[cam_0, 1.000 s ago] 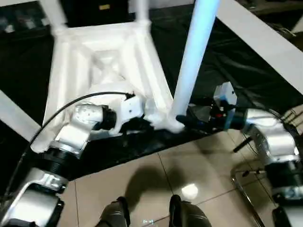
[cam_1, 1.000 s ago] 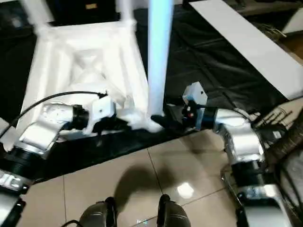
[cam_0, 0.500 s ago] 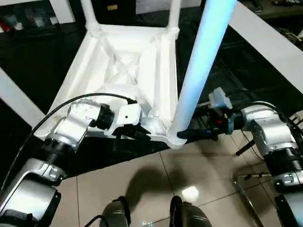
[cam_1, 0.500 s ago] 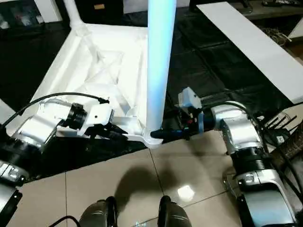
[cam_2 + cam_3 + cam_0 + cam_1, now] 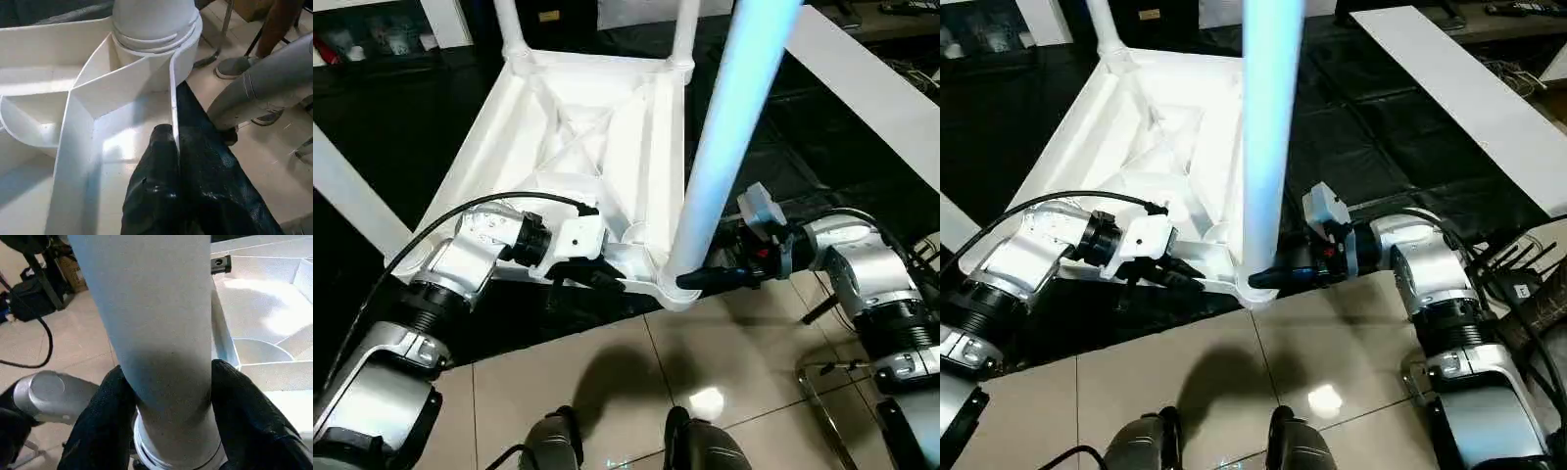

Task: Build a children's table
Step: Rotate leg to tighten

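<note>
Right gripper (image 5: pixel 166 426) clamps the near leg (image 5: pixel 724 147) just above its corner socket (image 5: pixel 677 289); left gripper (image 5: pixel 173 161) pinches a rib at the upturned children's table (image 5: pixel 587 147) edge. Table corner overhangs the black work table (image 5: pixel 783 147). Risk: sideways pull tilts the leg, jams it, or slides the table off.

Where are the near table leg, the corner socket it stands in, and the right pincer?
near table leg (image 5: pixel 720 147), left eye view, middle of the shaft.
corner socket (image 5: pixel 156 41), left wrist view, ringed collar around the leg's base.
right pincer (image 5: pixel 166 416), right wrist view, between the two black fingers flanking the leg.
</note>
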### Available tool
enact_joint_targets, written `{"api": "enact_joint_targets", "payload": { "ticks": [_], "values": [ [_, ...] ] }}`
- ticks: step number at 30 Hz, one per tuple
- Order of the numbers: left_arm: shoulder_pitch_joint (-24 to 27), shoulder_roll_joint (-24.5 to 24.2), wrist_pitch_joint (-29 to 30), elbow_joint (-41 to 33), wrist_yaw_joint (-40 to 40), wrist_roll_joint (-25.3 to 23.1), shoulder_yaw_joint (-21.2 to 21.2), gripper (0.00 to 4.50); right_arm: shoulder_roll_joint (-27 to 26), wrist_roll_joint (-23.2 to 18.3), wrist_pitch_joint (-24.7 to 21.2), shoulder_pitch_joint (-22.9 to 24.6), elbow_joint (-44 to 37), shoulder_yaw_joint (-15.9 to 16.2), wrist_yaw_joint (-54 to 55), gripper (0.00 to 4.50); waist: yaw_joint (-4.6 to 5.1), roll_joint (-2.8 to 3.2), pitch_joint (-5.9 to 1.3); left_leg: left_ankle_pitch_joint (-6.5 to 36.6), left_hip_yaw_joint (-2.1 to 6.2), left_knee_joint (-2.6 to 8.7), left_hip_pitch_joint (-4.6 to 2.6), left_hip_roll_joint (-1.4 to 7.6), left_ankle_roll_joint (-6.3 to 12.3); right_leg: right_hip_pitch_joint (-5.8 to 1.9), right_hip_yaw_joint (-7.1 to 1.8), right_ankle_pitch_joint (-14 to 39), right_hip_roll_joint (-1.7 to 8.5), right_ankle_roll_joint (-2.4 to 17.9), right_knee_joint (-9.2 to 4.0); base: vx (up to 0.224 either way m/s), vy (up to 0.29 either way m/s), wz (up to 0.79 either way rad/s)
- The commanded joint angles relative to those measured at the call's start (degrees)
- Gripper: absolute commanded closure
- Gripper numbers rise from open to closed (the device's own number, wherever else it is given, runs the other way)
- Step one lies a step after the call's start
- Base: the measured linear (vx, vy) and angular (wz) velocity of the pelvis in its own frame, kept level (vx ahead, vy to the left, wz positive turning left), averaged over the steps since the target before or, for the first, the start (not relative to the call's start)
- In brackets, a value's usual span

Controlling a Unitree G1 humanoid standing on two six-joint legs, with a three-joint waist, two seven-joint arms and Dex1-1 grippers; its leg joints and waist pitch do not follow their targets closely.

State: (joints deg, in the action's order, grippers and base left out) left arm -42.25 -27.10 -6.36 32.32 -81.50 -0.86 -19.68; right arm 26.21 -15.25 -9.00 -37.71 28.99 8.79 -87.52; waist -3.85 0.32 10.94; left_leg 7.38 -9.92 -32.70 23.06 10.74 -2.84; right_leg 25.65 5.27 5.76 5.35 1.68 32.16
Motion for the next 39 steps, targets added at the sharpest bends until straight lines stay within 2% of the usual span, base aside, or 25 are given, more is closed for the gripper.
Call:
{"api": "enact_joint_targets", "payload": {
  "ticks": [1, 6, 11, 12, 13, 16, 18, 19, 20, 21, 22, 23, 24, 25, 26, 27, 28, 29, 30, 31, 32, 34, 35, 37, 39],
  "values": [
    [0.1, 0.5, 3.5, -0.5, 3.8, -1.5, -0.1, 4.5, -1.6, -2.6, -3.8, 1.8, -4.9, -0.3, 2.6, 2.56, 0.3, -0.49, -5.64, 16.8, 0.34, 3.57, -1.63, 2.08, 4.3, -3.91, -2.6, 26.3, 2.96, 11.2, -3.5, 0.0, 0.0, 0.0],
    [1.1, 3.4, 12.0, -4.7, 12.6, -1.3, 2.7, 4.5, -6.6, -0.8, -9.6, 4.9, -9.9, -1.8, 17.3, 2.56, 0.86, -0.63, -5.17, 19.4, 0.7, 3.76, -1.73, 1.79, 2.23, -3.74, -2.26, 33.5, 3.16, 8.4, -4.4, 0.0, 0.0, 0.0],
    [2.2, 11.8, 23.9, -10.6, 26.7, -1.6, 5.9, 4.5, -18.1, 3.1, -13.5, 6.0, -12.6, -4.3, 39.3, 2.56, 3.6, -0.54, -4.41, 22.9, 1.69, 3.67, -1.16, 1.01, -0.37, -3.81, -0.41, 43.4, 3.18, 2.1, -6.31, -0.007, 0.005, -0.04],
    [2.0, 12.7, 24.5, -10.7, 27.8, -1.7, 6.0, 4.5, -19.4, 3.4, -13.9, 5.9, -12.4, -4.7, 41.5, 2.56, 3.6, -0.54, -4.41, 22.9, 1.69, 3.67, -1.16, 1.01, -0.37, -3.81, -0.41, 43.4, 3.18, 2.1, -6.31, -0.027, 0.033, -0.2],
    [1.6, 15.7, 26.7, -11.1, 32.1, -2.5, 6.2, 4.5, -23.8, 4.6, -16.1, 5.2, -12.2, -5.8, 50.1, 2.56, 4.53, -0.21, -4.35, 24.4, 1.99, 3.64, -1.08, 0.92, -0.04, -4.14, 0.43, 43.1, 3.09, 0.9, -6.9, -0.027, 0.033, -0.2],
    [1.1, 17.8, 28.1, -11.2, 35.0, -2.7, 6.5, 4.5, -26.9, 5.7, -17.0, 4.6, -11.6, -6.6, 56.6, 2.56, 5.77, 0.79, -3.78, 32.2, 3.04, 4.65, -1.77, 2.1, 0.18, -4.36, 2.1, 39.6, 2.54, 1.0, -7.5, -0.008, 0.013, -0.06],
    [0.0, 19.9, 28.1, -10.3, 37.4, -3.3, 6.4, 4.5, -31.2, 5.0, -16.5, 3.6, -9.9, -8.2, 61.9, 2.56, 6.14, 1.27, -3.43, 39.5, 3.69, 5.9, -2.07, 3.16, -0.2, -4.79, 1.97, 34.4, 2.48, 1.8, -6.0, 0.0, 0.0, 0.0],
    [-0.1, 20.0, 28.0, -10.2, 37.5, -3.4, 6.4, 4.5, -31.5, 4.9, -16.3, 3.5, -9.7, -8.3, 62.2, 2.21, 6.19, 1.18, -3.3, 41.6, 3.46, 6.0, -2.71, 2.9, -0.74, -4.19, 1.75, 34.9, 2.4, 2.2, -6.13, 0.0, 0.0, 0.0],
    [-0.2, 19.4, 28.0, -10.1, 37.2, -4.0, 6.4, 4.5, -31.9, 5.5, -15.7, 3.6, -9.6, -9.0, 63.3, 2.21, 6.35, 0.78, -3.2, 40.4, 2.93, 4.94, -3.7, 1.75, -0.82, -3.28, 2.11, 38.8, 2.73, 1.4, -7.7, 0.0, 0.0, 0.0],
    [-0.1, 18.8, 27.6, -10.3, 36.5, -4.2, 6.3, 4.5, -31.7, 5.7, -15.6, 3.8, -9.8, -9.2, 63.2, 2.21, 6.48, 0.88, -3.12, 38.8, 2.76, 4.26, -3.92, 1.12, -0.65, -3.15, 2.68, 41.4, 3.06, 0.7, -8.65, 0.0, 0.0, 0.0],
    [0.0, 18.6, 27.5, -10.4, 36.3, -4.2, 6.2, 4.5, -31.6, 5.8, -15.5, 3.9, -9.9, -9.2, 63.2, 2.21, 6.66, 0.8, -3.12, 36.8, 2.66, 3.82, -3.7, 0.75, -0.36, -3.43, 3.17, 43.4, 3.28, -0.2, -9.27, 0.0, 0.0, 0.0],
    [0.5, 17.2, 27.3, -10.9, 35.3, -4.3, 6.0, 4.5, -30.5, 6.1, -15.3, 4.7, -10.6, -9.2, 62.4, 1.79, 6.56, 1.38, -3.06, 35.2, 3.05, 4.36, -2.88, 1.41, 0.12, -4.75, 3.85, 43.9, 3.19, -2.0, -9.36, 0.0, 0.0, 0.0],
    [0.9, 16.2, 26.5, -11.2, 34.5, -4.4, 5.9, 4.5, -29.5, 6.3, -15.2, 5.4, -11.3, -9.1, 61.7, 1.79, 6.64, 1.56, -2.93, 37.4, 3.33, 5.06, -2.89, 2.15, 0.13, -4.98, 3.93, 41.6, 2.84, -1.8, -8.74, 0.0, 0.0, 0.0],
    [1.3, 15.0, 26.1, -11.3, 33.4, -4.5, 5.7, 4.5, -28.0, 6.5, -15.0, 6.2, -12.0, -9.1, 60.7, 1.76, 6.35, 1.89, -2.93, 42.2, 4.24, 7.16, -1.71, 4.11, -0.19, -6.31, 2.06, 33.3, 2.58, 0.2, -4.18, 0.0, 0.0, 0.0],
    [1.8, 13.1, 25.3, -11.1, 32.5, -5.0, 5.7, 4.5, -25.4, 6.3, -14.4, 7.9, -14.1, -8.8, 57.9, 1.63, 5.62, 1.77, -2.61, 46.5, 3.98, 8.59, -2.33, 4.9, -1.53, -5.19, -0.19, 26.4, 2.59, 3.2, -1.58, 0.0, 0.0, 0.0],
    [1.8, 12.8, 25.1, -11.0, 32.5, -5.1, 5.7, 4.5, -25.0, 6.1, -14.3, 8.2, -14.5, -8.8, 57.3, 1.44, 5.71, 0.95, -2.62, 46.0, 3.39, 7.64, -3.49, 3.5, -2.06, -3.83, -0.53, 29.1, 2.6, 3.4, -3.5, 0.056, -0.046, 0.19],
    [1.8, 12.4, 24.8, -10.8, 32.3, -5.2, 5.8, 4.5, -24.3, 6.0, -14.1, 8.7, -15.1, -8.8, 56.6, 1.32, 5.44, 0.09, -2.6, 42.2, 2.22, 5.4, -5.29, 1.06, -2.01, -1.78, -0.24, 37.5, 2.93, 2.6, -6.89, 0.056, -0.046, 0.19],
    [1.7, 10.4, 23.7, -9.7, 31.2, -5.3, 6.3, 4.5, -21.3, 5.6, -13.5, 11.1, -17.4, -8.8, 53.7, 1.27, 3.99, -0.95, -2.86, 20.5, 1.14, 2.12, -3.54, -1.9, 1.33, -3.78, -0.64, 52.6, 5.1, -2.6, -9.45, 0.075, -0.048, 0.08],
    [1.6, 9.4, 22.4, -8.8, 30.9, -5.5, 6.6, 4.5, -19.6, 4.5, -14.3, 12.6, -19.2, -9.0, 51.5, 1.27, 3.53, -0.54, -3.21, 17.0, 1.59, 2.72, -2.17, -1.32, 2.08, -5.09, -1.1, 51.6, 5.59, -2.9, -8.5, 0.06, -0.032, -0.15],
    [1.3, 8.5, 21.4, -7.9, 30.5, -5.6, 6.9, 4.5, -17.9, 3.0, -15.7, 14.1, -21.1, -9.2, 48.9, 1.15, 3.04, -0.26, -3.58, 14.1, 2.15, 4.03, -0.93, -0.44, 2.58, -5.75, -0.83, 46.1, 4.41, -3.1, -7.65, 0.06, -0.032, -0.15],
    [1.1, 7.5, 20.7, -7.0, 30.1, -5.7, 7.3, 4.5, -15.7, 2.5, -16.7, 16.0, -23.3, -8.9, 46.7, 1.01, 2.98, 0.27, -4.1, 14.8, 2.26, 4.24, -1.64, 0.35, 2.72, -5.01, -0.72, 38.8, 3.6, -0.8, -7.1, 0.054, -0.02, -0.1],
    [0.7, 6.2, 18.4, -5.6, 28.8, -5.3, 7.8, 4.5, -13.2, 0.8, -17.0, 18.8, -26.7, -9.4, 43.6, 0.84, 3.12, 0.08, -4.66, 13.9, 2.32, 4.22, -1.11, 0.66, 3.33, -5.58, -0.82, 27.7, 2.9, 3.8, -5.46, 0.0, 0.0, 0.0],
    [0.3, 5.9, 17.5, -4.6, 28.7, -5.1, 8.3, 4.5, -12.1, -0.1, -17.4, 20.1, -28.3, -9.9, 42.3, 0.8, 3.27, 0.3, -4.84, 14.1, 2.27, 4.26, -1.19, 1.08, 4.03, -5.25, -0.91, 24.3, 2.81, 6.3, -4.87, 0.0, 0.0, 0.0],
    [-0.4, 5.0, 15.0, -2.9, 28.6, -4.8, 8.5, 4.5, -10.5, -2.1, -17.4, 22.2, -31.7, -10.7, 40.0, 0.57, 3.36, 0.42, -4.59, 17.8, 2.06, 3.93, -1.6, 1.02, 4.02, -4.86, -0.76, 28.1, 2.85, 6.8, -5.43, 0.0, 0.0, 0.0],
    [-0.9, 4.6, 13.9, -1.9, 28.8, -4.4, 8.8, 4.5, -9.7, -3.2, -17.4, 23.4, -33.8, -11.0, 39.3, 0.4, 3.35, 0.66, -4.99, 16.2, 2.06, 3.8, -1.43, 1.22, 4.1, -5.03, -1.07, 24.6, 2.99, 8.4, -4.7, 0.0, 0.0, 0.0]
  ]
}}
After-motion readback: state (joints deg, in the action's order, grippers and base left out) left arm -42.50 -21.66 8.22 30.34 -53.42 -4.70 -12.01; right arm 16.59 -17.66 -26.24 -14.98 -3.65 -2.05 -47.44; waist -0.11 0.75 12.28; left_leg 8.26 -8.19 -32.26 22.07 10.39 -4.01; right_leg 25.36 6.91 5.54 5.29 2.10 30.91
